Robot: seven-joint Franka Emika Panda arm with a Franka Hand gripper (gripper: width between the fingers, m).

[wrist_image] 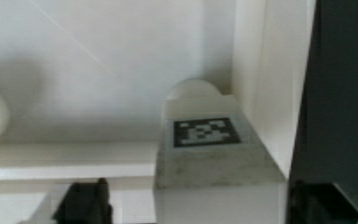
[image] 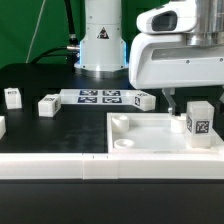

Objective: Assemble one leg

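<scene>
I have the black table (image: 40, 130) filling the exterior view. The large white tray (image: 150, 150) lies on it in the lower right of the frame, with a round corner socket (image: 120, 122) showing at its near-left corner. The robot base (image: 100, 40) stands at upper centre, behind everything else.

The gripper (image: 192, 98) hangs from the upper right of the frame, directly over the tray's far right portion. Its jaws are spread. In the exterior view one dark finger (image: 170, 98) stands apart from the post on the exterior view's left, with dark table and the tray's far rim visible between them. The wrist view confirms a gap between that finger (wrist_image: 91, 200) and the post. I cannot see whether the other finger touches.

The marker board (image: 100, 97) lies flat at centre frame, in front of the base.

The leg (image: 198, 120) stands upright inside the tray in the right part of the frame, between the fingers, its square tag facing the exterior camera. In the wrist view the leg (wrist_image: 211, 150) sits close to the tray's wall (wrist_image: 247, 50). I cannot tell whether it is seated in a socket.

Loose legs (image: 13, 97) (image: 48, 105) (image: 143, 100) lie on the table, two at middle left and one touching the marker board's right end.
</scene>
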